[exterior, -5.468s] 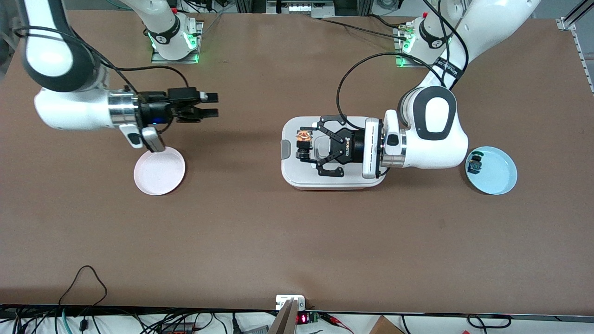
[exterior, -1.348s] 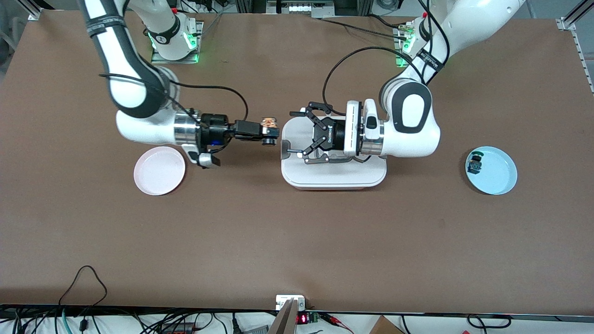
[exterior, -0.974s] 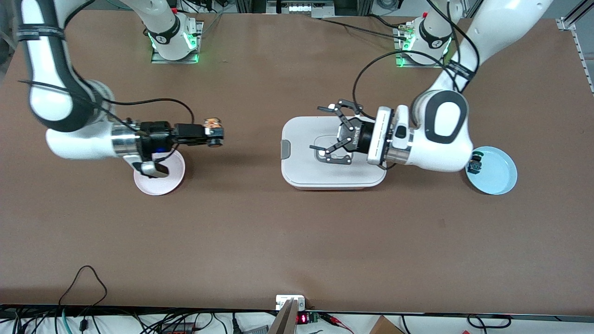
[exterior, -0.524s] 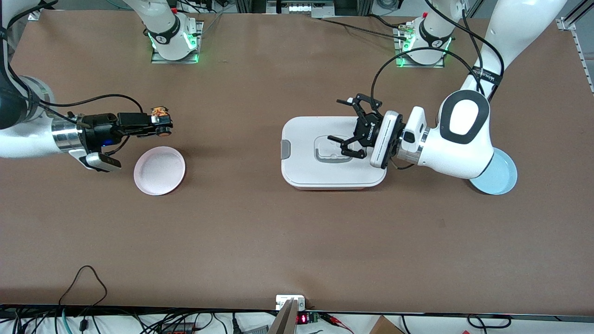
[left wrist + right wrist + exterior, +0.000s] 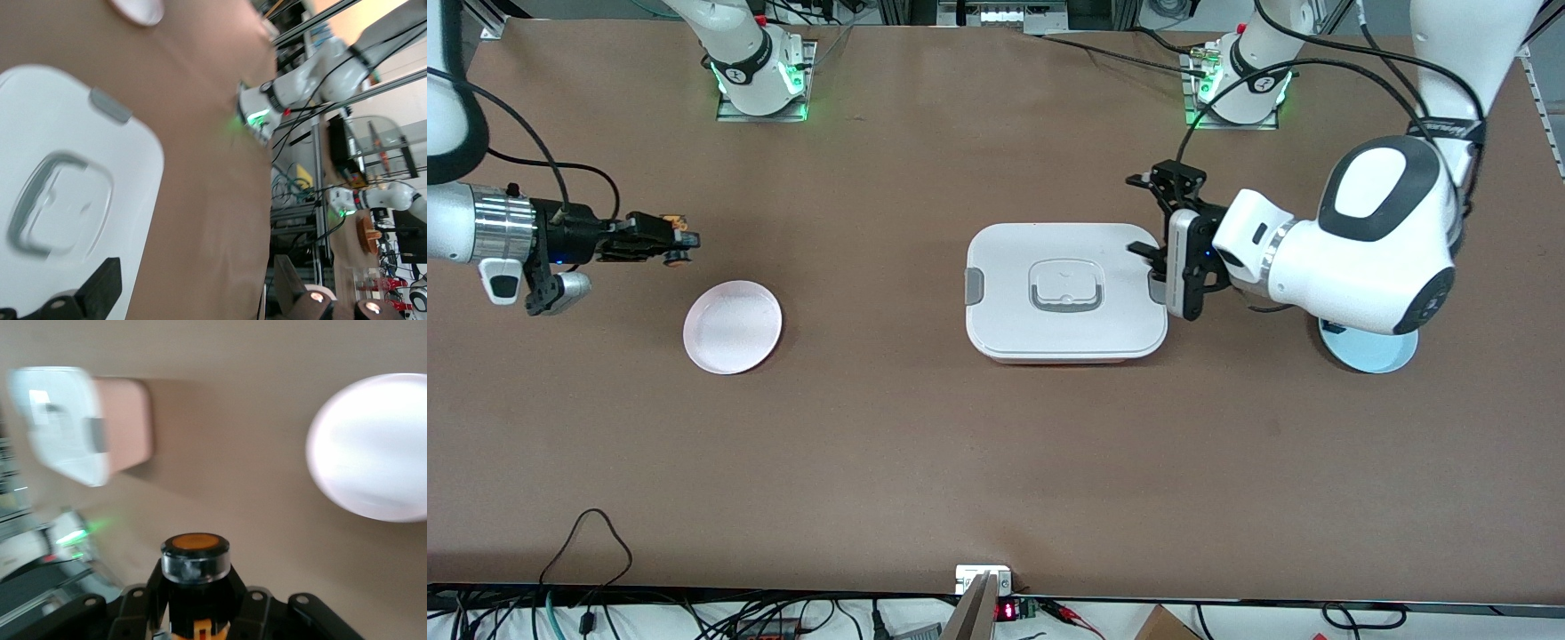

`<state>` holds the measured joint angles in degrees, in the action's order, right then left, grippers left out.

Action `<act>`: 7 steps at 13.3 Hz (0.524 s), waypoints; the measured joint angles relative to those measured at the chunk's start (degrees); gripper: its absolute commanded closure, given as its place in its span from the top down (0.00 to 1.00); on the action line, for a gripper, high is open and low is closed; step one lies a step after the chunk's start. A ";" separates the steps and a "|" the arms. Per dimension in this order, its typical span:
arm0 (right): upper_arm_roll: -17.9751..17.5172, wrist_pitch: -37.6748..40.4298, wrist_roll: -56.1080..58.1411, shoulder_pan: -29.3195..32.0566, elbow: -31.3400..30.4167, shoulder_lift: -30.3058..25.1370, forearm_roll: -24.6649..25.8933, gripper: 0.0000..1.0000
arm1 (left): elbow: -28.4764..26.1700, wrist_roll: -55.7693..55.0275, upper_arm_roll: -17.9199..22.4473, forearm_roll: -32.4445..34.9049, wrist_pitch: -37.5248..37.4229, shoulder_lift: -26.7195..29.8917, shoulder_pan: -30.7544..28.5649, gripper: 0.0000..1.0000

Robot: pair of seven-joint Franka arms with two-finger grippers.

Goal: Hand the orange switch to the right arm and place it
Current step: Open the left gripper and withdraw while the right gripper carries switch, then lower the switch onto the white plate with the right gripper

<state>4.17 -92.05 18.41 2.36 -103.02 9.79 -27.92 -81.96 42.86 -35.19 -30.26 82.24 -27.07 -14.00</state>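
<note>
Right hand (image 5: 680, 242): clamped on small black orange-capped switch (image 5: 673, 238), over bare brown tabletop (image 5: 871, 427) (near round pink plate (image 5: 732, 326)). Left hand (image 5: 1158, 216): fingers spread, empty, at edge of white lidded box (image 5: 1065, 291).

right gripper (image 5: 680, 242) clamps orange switch (image 5: 673, 238) | left gripper (image 5: 1152, 222) spread over white box (image 5: 1065, 342)

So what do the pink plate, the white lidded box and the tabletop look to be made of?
Pink plate: likely smooth plastic or melamine, with a soft, even sheen and a thin raised rim. White lidded box: probably moulded plastic, satin white with rounded corners, a grey handle and a grey clip. Tabletop: matte brown, no glare, perhaps board or a mat; hard to say which.
</note>
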 measured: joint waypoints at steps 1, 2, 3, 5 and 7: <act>-0.17 -2.12 -3.21 -0.96 0.02 0.00 4.59 0.00 | 1.95 -3.65 -0.03 4.96 -1.74 0.07 -0.08 1.00; -0.28 -4.02 -7.24 -2.57 0.10 0.00 9.12 0.00 | 3.89 -7.08 0.00 8.71 -3.41 0.18 -0.11 1.00; -0.43 -5.47 -11.20 -4.58 0.25 -0.05 13.15 0.00 | 5.57 -10.61 0.17 11.61 -4.87 0.35 -0.23 1.00; -0.56 -7.56 -18.53 -8.86 0.36 -0.50 18.92 0.00 | 7.19 -19.23 3.72 19.02 -5.94 1.97 0.80 1.00; -0.66 -8.42 -21.50 -10.66 0.36 -0.91 20.75 0.00 | 6.95 -24.39 12.54 23.68 -5.83 5.27 4.63 1.00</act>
<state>3.51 -100.47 -3.09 -8.30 -102.66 8.88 -7.16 -75.01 18.47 -22.65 -6.58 76.41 -21.80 -9.37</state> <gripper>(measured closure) 0.643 0.000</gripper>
